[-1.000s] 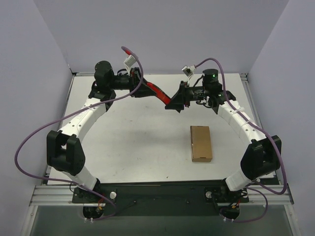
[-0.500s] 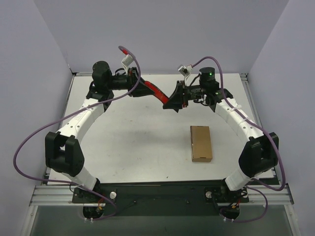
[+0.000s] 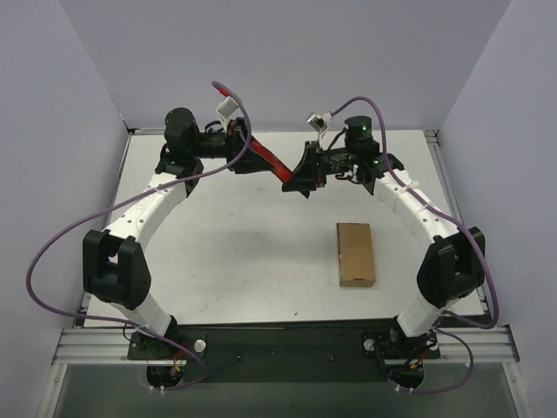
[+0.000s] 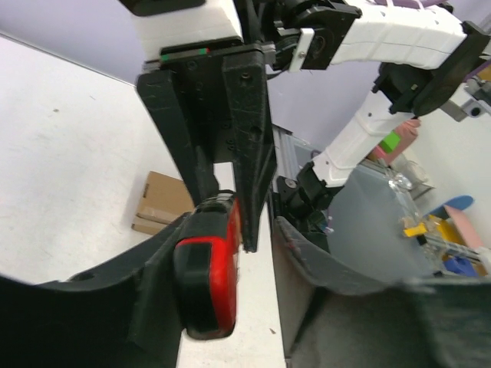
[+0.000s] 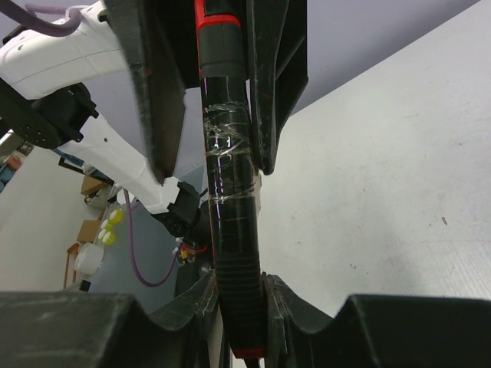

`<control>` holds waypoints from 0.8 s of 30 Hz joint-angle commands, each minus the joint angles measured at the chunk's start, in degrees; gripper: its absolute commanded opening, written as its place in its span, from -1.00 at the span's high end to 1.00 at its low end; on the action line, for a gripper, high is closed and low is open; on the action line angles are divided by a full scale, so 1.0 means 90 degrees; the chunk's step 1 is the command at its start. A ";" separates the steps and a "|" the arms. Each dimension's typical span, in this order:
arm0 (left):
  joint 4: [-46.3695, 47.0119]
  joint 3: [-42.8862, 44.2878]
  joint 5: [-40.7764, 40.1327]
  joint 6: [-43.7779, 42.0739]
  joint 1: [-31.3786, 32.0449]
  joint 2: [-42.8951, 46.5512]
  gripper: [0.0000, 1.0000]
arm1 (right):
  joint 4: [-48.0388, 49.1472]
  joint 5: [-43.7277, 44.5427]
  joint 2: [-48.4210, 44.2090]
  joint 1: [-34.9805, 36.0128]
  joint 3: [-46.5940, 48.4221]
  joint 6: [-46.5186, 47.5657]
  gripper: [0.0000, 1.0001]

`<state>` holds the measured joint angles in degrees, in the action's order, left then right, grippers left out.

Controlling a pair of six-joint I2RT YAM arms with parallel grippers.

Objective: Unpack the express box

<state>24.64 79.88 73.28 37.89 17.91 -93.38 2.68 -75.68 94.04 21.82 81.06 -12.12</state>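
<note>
- The left gripper (image 3: 251,158) hangs over the far side of the table (image 3: 218,252). Its jaws stand slack around the red end of the utility knife (image 3: 274,165). In the left wrist view that end leans on one finger (image 4: 138,299), while bare table shows between it and the other, so this is no clamp.
- The knife bridges the two grippers, clear of the table. Its red end is at the left gripper and its black, taped body runs to the right one.
- The right gripper (image 3: 300,174) sits just right of the left gripper, facing it. It is closed narrowly on the knife's black body, with both of its own fingers pressed against it in the right wrist view. By my reading it carries the knife alone.
- The express box (image 3: 355,253) lies flat on the table with its flaps closed, touched by nothing. From the right gripper it is back toward the arm bases and a little to the right, well apart. From the left gripper it is farther off, across the right gripper's side.
- The box's long axis runs near to far, roughly along the right arm's reach. The right arm is the nearer one, and it holds the blade. I judge that the coming move turns on the left gripper closing on the knife again and the right one then opening, both still high above the table.
</note>
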 commanded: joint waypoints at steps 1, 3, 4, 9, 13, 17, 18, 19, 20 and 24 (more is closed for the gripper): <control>0.0377 0.0286 0.1165 0.0390 0.0422 0.0053 -0.15 | -0.0060 0.0479 0.0274 0.0065 0.0553 0.0679 1.00; 0.0309 0.0246 0.1107 0.0370 0.0422 0.0073 -0.16 | -0.0580 0.0528 0.0254 0.0172 0.0759 0.0975 1.00; 0.0280 0.0256 0.1097 0.0370 0.0412 0.0073 -0.17 | -0.0581 0.0538 0.0254 0.0182 0.0769 0.0947 1.00; 0.0250 0.0343 0.1184 0.0370 0.0422 -0.0005 -0.13 | -0.0474 0.0664 0.0254 0.0222 0.0818 0.0859 1.00; 0.0250 0.0324 0.1243 0.0380 0.0432 -0.0073 -0.14 | -0.0035 0.0684 0.0313 0.0231 0.0886 0.0527 1.00; 0.0270 0.0305 0.1233 0.0380 0.0432 -0.0103 -0.08 | -0.0005 0.0684 0.0352 0.0261 0.0935 0.0478 1.00; 0.0279 0.0295 0.1243 0.0370 0.0422 -0.0122 -0.08 | -0.0005 0.0684 0.0333 0.0261 0.0925 0.0477 1.00; 0.0318 0.0285 0.1253 0.0390 0.0422 -0.0122 -0.06 | 0.0015 0.0675 0.0323 0.0251 0.0906 0.0468 1.00; 0.0328 0.0285 0.1243 0.0399 0.0412 -0.0103 -0.06 | 0.0034 0.0684 0.0313 0.0232 0.0887 0.0448 1.00; 0.0377 0.0197 0.1214 0.0409 0.0363 -0.0073 0.10 | 0.0288 0.0684 0.0264 0.0134 0.0779 0.0146 1.00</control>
<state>26.41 80.01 76.69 39.40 19.03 -95.31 -3.62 -74.63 96.42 24.38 86.06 -9.26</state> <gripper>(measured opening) 0.507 0.226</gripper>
